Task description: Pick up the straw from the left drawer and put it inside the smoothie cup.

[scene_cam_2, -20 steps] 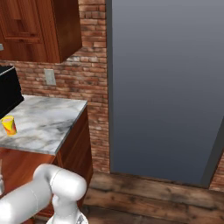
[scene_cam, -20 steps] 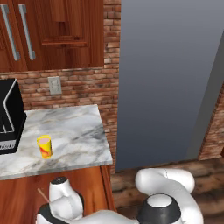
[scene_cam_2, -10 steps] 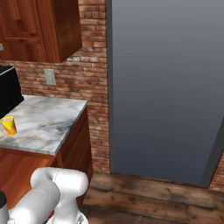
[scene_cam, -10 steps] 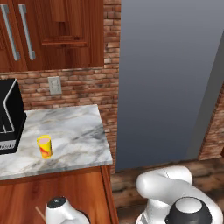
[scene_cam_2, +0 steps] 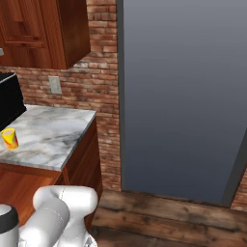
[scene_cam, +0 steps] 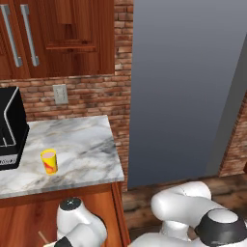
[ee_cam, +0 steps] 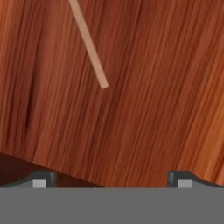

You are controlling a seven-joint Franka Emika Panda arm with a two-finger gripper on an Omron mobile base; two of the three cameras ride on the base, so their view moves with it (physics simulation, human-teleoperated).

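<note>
The straw lies on the left drawer's wooden bottom, beyond the wide-spread end effector.

No legible text, label, brand, number or sign is showing anywhere in these views. The smoothie cup, standing on the marble counter just right of the black appliance, is carrying a red-orange marking that is not resolving into letters. A pale strip along the appliance's lower front edge is appearing too blurred to read.
</note>
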